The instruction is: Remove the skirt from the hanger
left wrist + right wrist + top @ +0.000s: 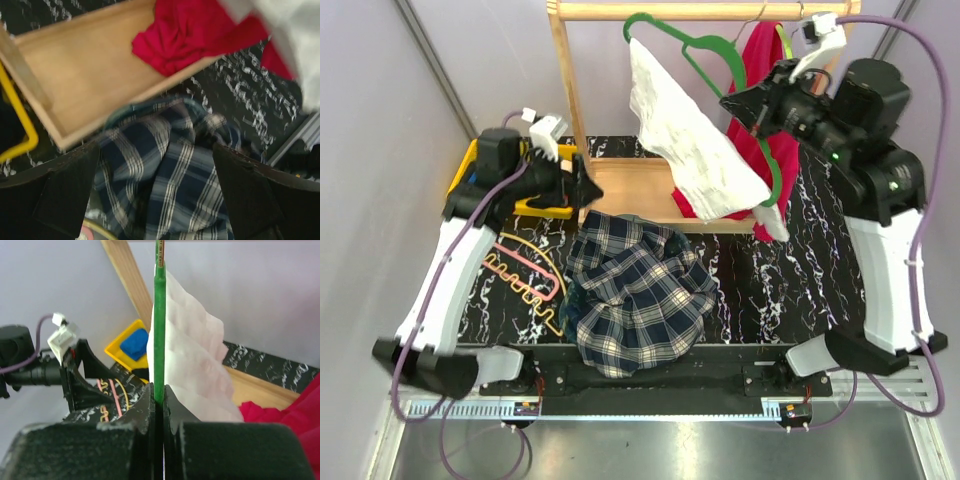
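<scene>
Two grippers differed: the right gripper [159, 396] pinched the thin green plastic hanger [159, 315] carrying the crinkled white fabric skirt [690, 140]; the left gripper [157, 187] hovered wide apart, empty, above navy plaid cloth [635, 290].

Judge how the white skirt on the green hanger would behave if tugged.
Likely floppy: the white skirt hangs in soft crinkled folds off the green hanger. Probably light, since the thin hanger looks straight under it. It may slide off fairly easily, as the right pincer clamps the hanger, not the cloth.
</scene>
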Tool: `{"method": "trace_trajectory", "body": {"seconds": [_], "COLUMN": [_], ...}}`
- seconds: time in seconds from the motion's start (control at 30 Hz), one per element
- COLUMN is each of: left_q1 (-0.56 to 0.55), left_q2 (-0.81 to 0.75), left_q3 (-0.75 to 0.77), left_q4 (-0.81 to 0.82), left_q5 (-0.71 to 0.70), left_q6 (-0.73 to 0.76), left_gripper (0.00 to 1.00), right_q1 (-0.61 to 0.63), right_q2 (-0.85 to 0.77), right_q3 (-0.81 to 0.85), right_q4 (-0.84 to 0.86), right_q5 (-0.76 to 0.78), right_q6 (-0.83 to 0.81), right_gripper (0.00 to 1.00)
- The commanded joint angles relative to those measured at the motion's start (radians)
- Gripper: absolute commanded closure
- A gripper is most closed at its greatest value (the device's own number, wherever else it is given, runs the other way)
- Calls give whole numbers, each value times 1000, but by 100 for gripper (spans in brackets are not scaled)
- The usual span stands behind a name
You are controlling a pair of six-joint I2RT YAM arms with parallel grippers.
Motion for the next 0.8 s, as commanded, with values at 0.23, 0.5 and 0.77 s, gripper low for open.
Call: {"method": "trace_trajectory", "body": {"seconds": [0.23, 0.5, 0.77], "left_q1": [247, 315, 316], "left_q2": [-285, -291, -221], "left_q3": [-182, -360, -429], "left_q4": [246, 939, 1361], "left_q5": [467, 695, 704], "left_q6": [-273, -880, -1292], "left_gripper": [1, 1, 1], "right_q1": [3, 3, 3], "right_q2": [-259, -371, -428], "right_q3": [-145, -303, -407], "right_q4": [219, 235, 261], "right_q5": [-120, -145, -183], "right_q6": [119, 221, 282], "right_gripper": [100, 100, 100]}}
